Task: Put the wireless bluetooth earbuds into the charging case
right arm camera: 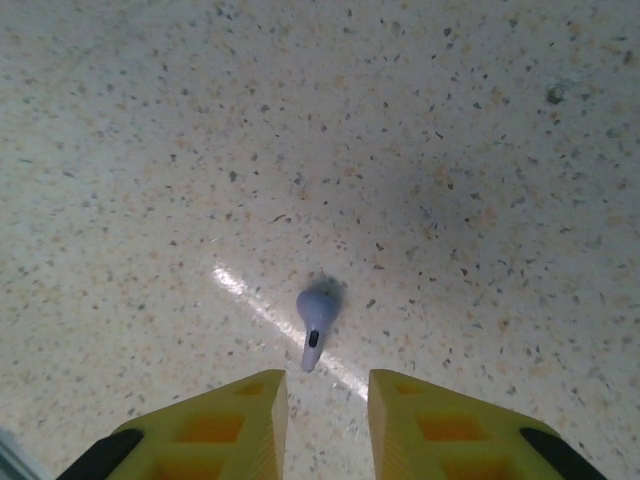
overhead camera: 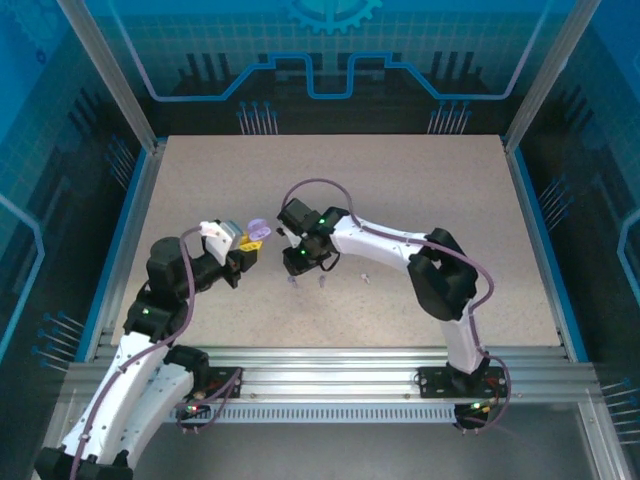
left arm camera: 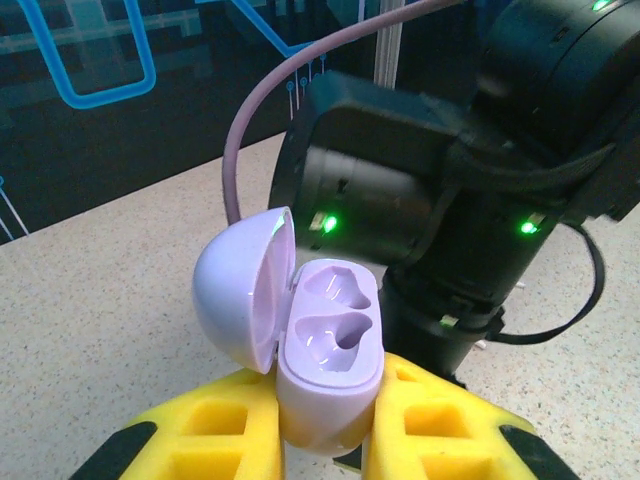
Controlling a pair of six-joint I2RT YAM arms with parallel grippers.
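Looks like a robot lab test cell. The speckled table [overhead camera: 400,190] is boxed in, with aluminium posts [overhead camera: 106,70] at its far corners. Blue translucent panels [overhead camera: 330,45] printed with circuit and gear graphics stand behind it and on both sides. An extruded aluminium rail [overhead camera: 330,372] runs along the table's near edge. Two arms are bolted to it, left arm [overhead camera: 112,388] and right arm [overhead camera: 375,238], with exposed purple cabling [overhead camera: 310,183] and green status LEDs [overhead camera: 322,214]. Blue trim [overhead camera: 116,250] edges the table left and right.
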